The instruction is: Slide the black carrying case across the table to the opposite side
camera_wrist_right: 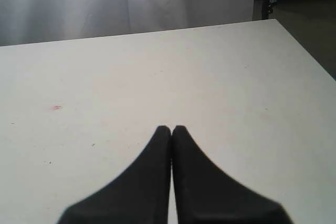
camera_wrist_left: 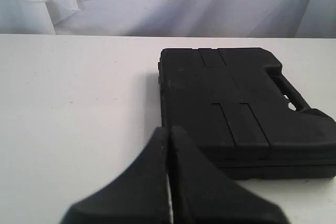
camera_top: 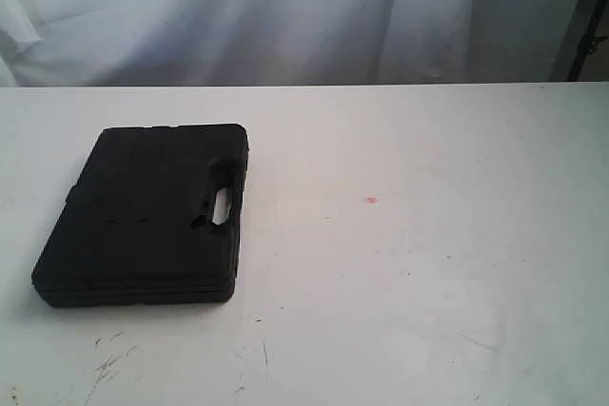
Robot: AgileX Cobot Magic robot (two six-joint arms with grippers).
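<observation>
The black carrying case (camera_top: 147,211) lies flat on the left part of the white table (camera_top: 409,263), its handle cutout facing the middle. Neither gripper shows in the exterior view. In the left wrist view the case (camera_wrist_left: 241,103) lies ahead, and my left gripper (camera_wrist_left: 169,130) is shut and empty, its tips well above the table and clear of the case. My right gripper (camera_wrist_right: 171,129) is shut and empty above bare table (camera_wrist_right: 220,77), with no case in that view.
A small red speck (camera_top: 370,200) marks the tabletop right of the case, the red speck (camera_wrist_right: 56,107) also showing in the right wrist view. Dark scratches (camera_top: 109,363) lie near the front edge. A white curtain (camera_top: 285,7) hangs behind the table. The table's right edge (camera_wrist_right: 307,51) drops to dark floor.
</observation>
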